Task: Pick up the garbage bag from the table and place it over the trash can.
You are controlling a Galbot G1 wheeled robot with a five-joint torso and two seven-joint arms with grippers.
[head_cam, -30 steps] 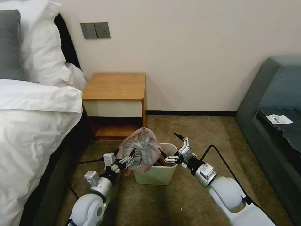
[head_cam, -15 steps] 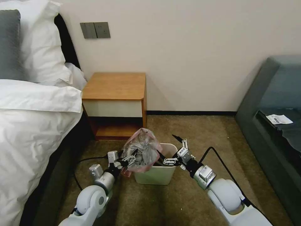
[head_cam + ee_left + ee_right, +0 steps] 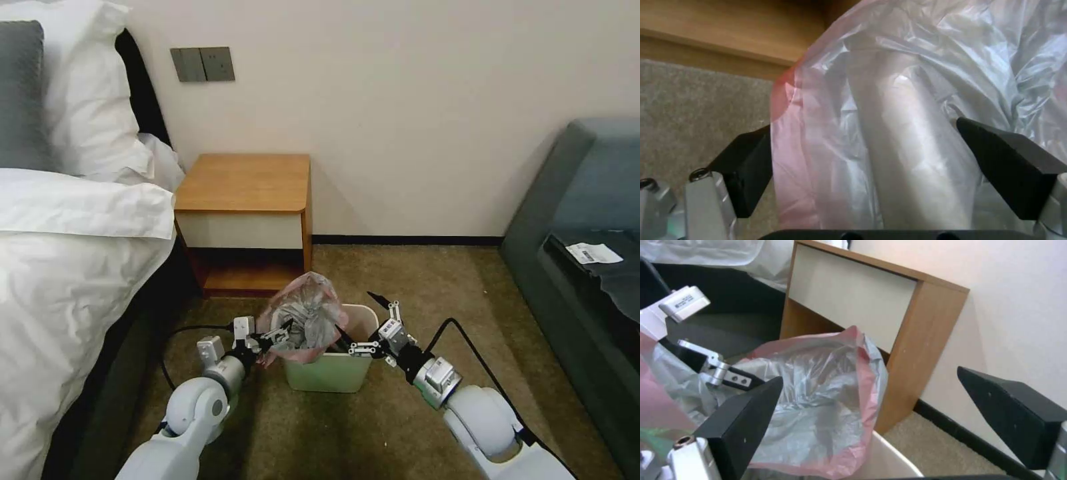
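We see the garbage bag (image 3: pixel 305 317) bunched over the trash can (image 3: pixel 330 370), between our spread-apart left end effector (image 3: pixel 285 331) and our right end effector (image 3: pixel 357 328), fingers apart, empty

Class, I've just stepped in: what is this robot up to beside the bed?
The robot is lining the trash can on the carpet in front of the table. The garbage bag sits bunched over the can's left side, not yet spread around the rim. The left end effector is at the bag, open, with plastic lying between its fingers. The right end effector is open at the can's right rim, gripping nothing.
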